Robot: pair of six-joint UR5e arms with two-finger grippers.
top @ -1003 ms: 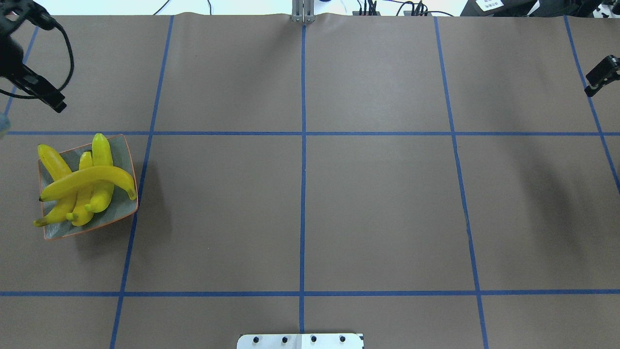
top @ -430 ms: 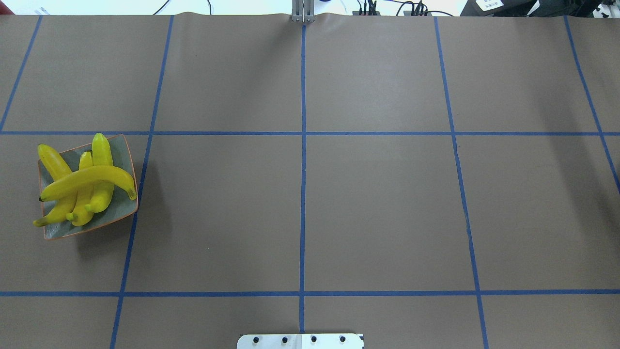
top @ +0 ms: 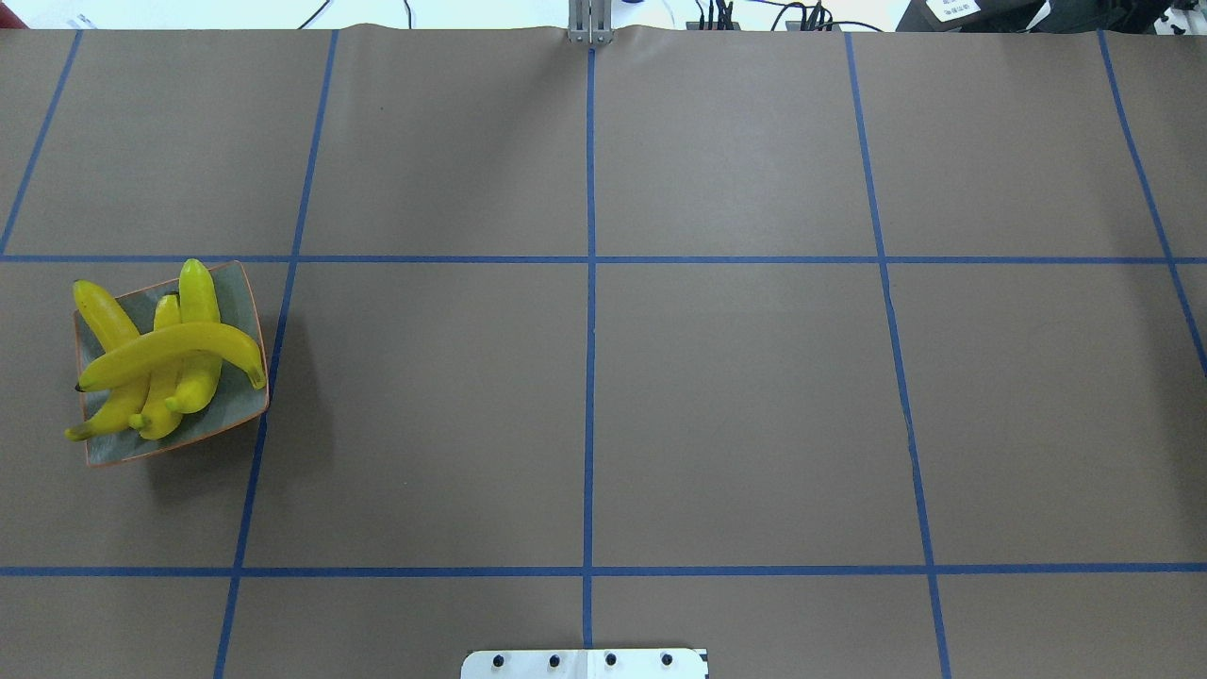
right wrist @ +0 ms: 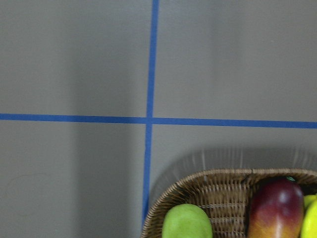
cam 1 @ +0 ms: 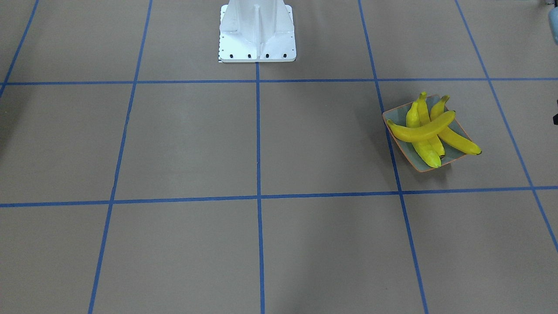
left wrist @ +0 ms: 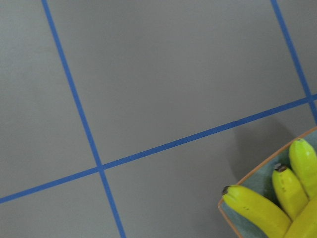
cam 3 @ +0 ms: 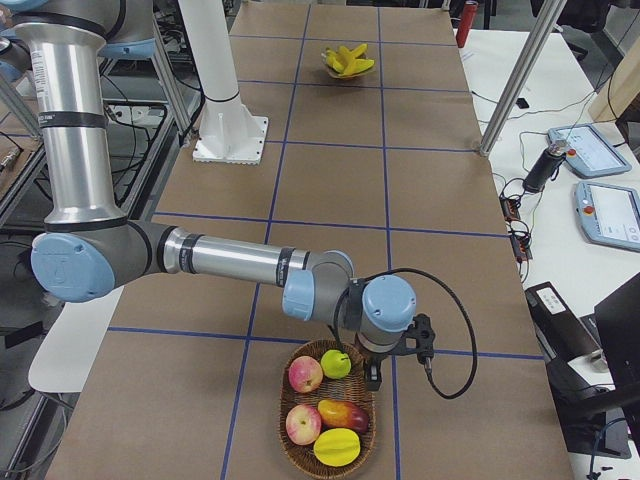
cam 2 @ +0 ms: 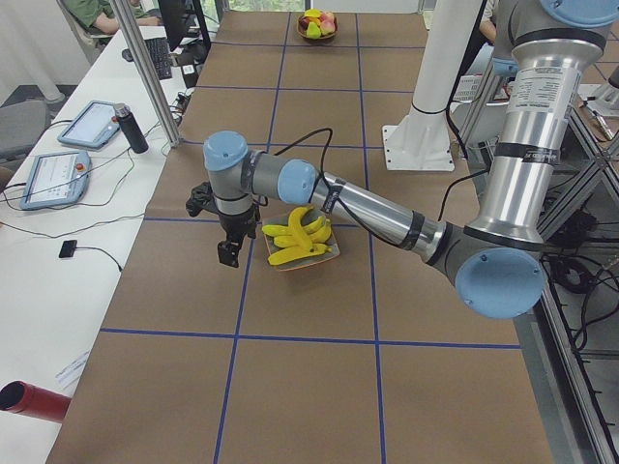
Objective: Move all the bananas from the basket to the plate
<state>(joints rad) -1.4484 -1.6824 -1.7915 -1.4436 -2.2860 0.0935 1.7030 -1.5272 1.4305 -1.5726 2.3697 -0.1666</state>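
Note:
Several yellow bananas (top: pixel 170 349) lie piled on the grey-green plate (top: pixel 231 394) at the table's left side, one crossing over the others. They also show in the front view as bananas (cam 1: pixel 425 131) on the plate (cam 1: pixel 452 153). My left gripper (cam 2: pixel 228 254) hangs beside the plate (cam 2: pixel 329 257), apart from it; it is open. Its wrist view catches banana tips (left wrist: pixel 257 210) and a plate corner (left wrist: pixel 262 171). My right gripper (cam 3: pixel 373 377) hovers at the rim of the wicker basket (cam 3: pixel 285 440), open. The basket (right wrist: pixel 223 191) holds apples, a mango and a yellow fruit.
The white robot pedestal (cam 1: pixel 257 32) stands at the table's robot-side edge. Blue tape lines grid the brown table (top: pixel 735 405). A side bench with tablets (cam 2: pixel 53 174) and a dark bottle (cam 2: pixel 131 128) runs along the operators' side, with a metal post (cam 2: pixel 150 72).
Both grippers showed at the overhead view's left and right edges one second ago; they have since left that view. The bananas and plate have not moved.

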